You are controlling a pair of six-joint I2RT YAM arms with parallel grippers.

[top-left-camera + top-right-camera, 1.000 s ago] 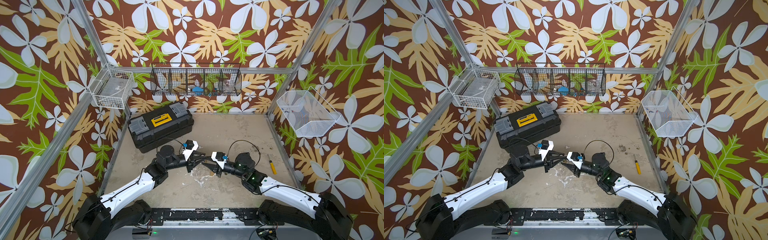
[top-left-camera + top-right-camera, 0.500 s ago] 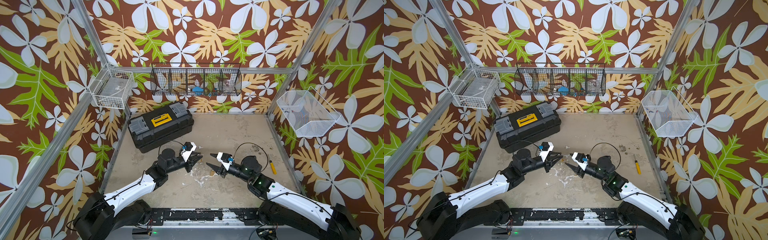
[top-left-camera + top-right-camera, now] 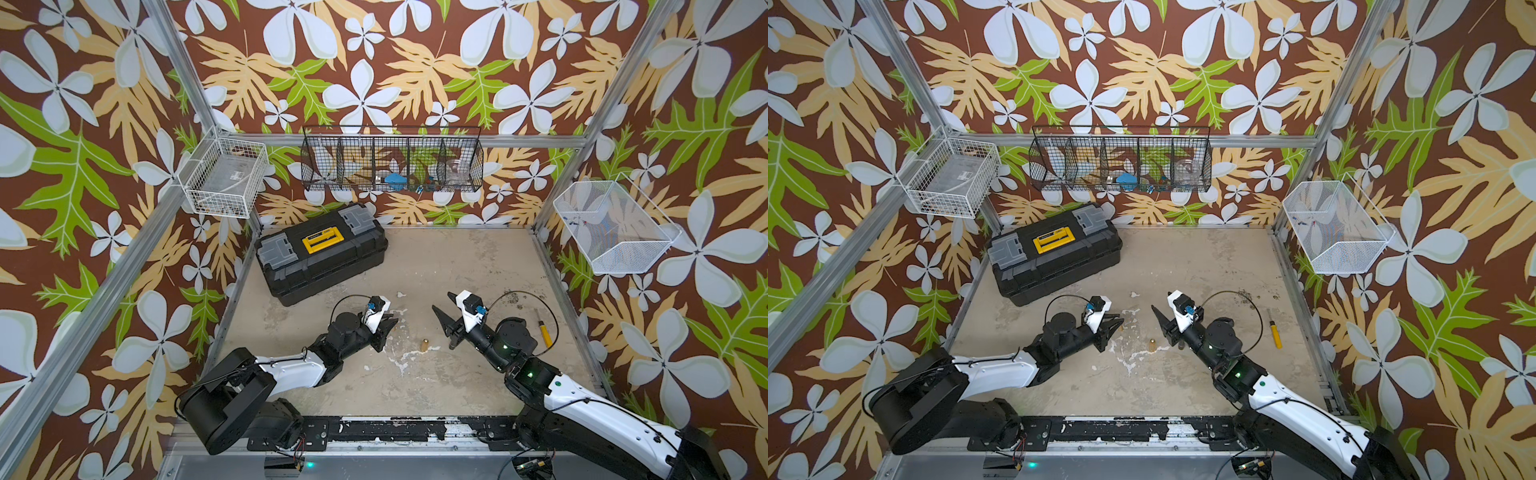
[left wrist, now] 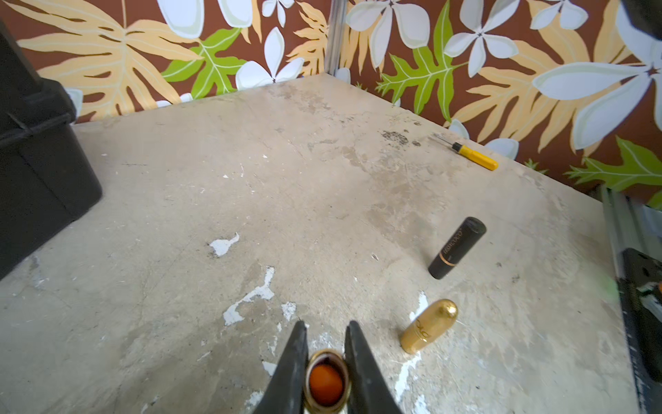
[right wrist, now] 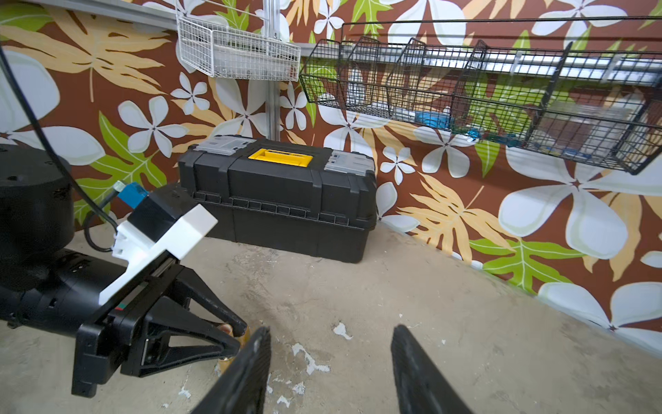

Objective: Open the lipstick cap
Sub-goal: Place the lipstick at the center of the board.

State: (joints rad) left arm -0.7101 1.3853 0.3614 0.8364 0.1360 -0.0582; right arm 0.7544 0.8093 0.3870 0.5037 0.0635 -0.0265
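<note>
My left gripper (image 4: 326,326) is shut on the lipstick (image 4: 326,383), a gold tube whose open end shows the orange-red stick. In both top views this gripper (image 3: 390,323) (image 3: 1118,323) hovers low over the middle of the floor. The gold, bullet-shaped cap (image 4: 429,326) lies loose on the floor between the two arms (image 3: 424,344) (image 3: 1153,344). My right gripper (image 5: 329,340) is open with nothing between its fingers. It is raised just right of the cap (image 3: 444,328) (image 3: 1163,326).
A black lipstick (image 4: 456,248) lies on the floor beyond the gold cap. A yellow screwdriver (image 3: 544,332) lies near the right wall. A black toolbox (image 3: 320,253) stands at the back left. Wire baskets (image 3: 392,160) hang on the walls.
The two grippers, close together a second ago, have drawn apart. My right gripper has opened and the gold cap now lies on the floor. The left gripper keeps the lipstick.
</note>
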